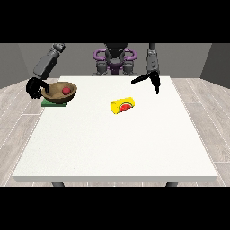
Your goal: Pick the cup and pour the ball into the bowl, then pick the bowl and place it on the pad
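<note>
My table (117,143) is plain white, resting on dark grey legs. The bowl (56,92) is brown with a wood-like tone, and the ball (66,90) in it is red. Under the bowl, the pad (54,103) is green. The cup (123,105) is yellow and carries a red patch edged with green on its side. My hand at the view's left (34,87) is black, and so is my hand at the view's right (152,79). My arms are grey, and purple rings sit at my hips. The floor has pale grey planks.
</note>
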`<act>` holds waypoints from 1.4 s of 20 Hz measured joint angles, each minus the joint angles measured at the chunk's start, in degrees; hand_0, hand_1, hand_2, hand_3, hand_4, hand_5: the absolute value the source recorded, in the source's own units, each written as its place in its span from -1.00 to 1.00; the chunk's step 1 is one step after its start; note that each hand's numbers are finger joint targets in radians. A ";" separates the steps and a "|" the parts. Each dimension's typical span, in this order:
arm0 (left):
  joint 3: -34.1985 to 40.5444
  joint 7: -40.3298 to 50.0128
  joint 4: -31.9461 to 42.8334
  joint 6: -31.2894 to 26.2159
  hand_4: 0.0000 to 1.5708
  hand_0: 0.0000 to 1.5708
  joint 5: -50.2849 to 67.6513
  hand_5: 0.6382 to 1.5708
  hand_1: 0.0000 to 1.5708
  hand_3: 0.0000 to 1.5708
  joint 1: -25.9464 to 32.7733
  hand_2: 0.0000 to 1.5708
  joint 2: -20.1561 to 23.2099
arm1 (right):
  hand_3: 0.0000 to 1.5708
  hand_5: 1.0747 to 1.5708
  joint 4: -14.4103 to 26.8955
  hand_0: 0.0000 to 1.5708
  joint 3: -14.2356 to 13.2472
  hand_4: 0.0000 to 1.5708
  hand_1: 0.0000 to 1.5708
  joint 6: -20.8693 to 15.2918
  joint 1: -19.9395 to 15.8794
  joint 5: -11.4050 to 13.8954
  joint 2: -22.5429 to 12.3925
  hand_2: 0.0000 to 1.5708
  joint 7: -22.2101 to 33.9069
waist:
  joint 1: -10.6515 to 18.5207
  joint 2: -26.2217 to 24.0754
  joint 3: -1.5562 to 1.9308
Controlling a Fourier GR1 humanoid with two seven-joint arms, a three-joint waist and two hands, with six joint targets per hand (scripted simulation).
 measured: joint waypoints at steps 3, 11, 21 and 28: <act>-0.78 0.84 -4.23 0.12 -1.00 -1.00 -0.59 0.99 -1.00 -1.00 0.46 -1.00 0.34 | -1.00 0.99 2.06 1.00 -0.98 0.32 1.00 1.70 -0.95 0.08 -3.31 1.00 -2.05 | 0.28 2.94 0.02; -2.58 5.41 -11.77 0.36 -1.00 -1.00 -2.03 0.99 -1.00 -1.00 2.38 -1.00 0.12 | -1.00 0.99 5.87 1.00 -1.64 0.06 1.00 2.73 -3.18 0.53 -5.62 1.00 -3.96 | -0.17 4.27 -0.02; -3.18 7.89 -16.06 -1.79 -1.00 -1.00 -0.57 0.99 -1.00 -1.00 5.48 -1.00 0.17 | 0.18 1.00 8.45 1.00 -1.95 -0.10 1.00 4.89 -4.03 -0.12 -7.73 1.00 0.11 | 0.01 2.05 -0.07; -4.13 8.62 -18.07 -1.34 -1.00 -1.00 -1.37 0.99 -1.00 -1.00 6.63 -1.00 -0.54 | 0.46 0.93 8.54 1.00 0.89 -1.00 1.00 2.73 -2.63 3.18 -6.89 0.89 -1.21 | -0.06 2.51 -0.06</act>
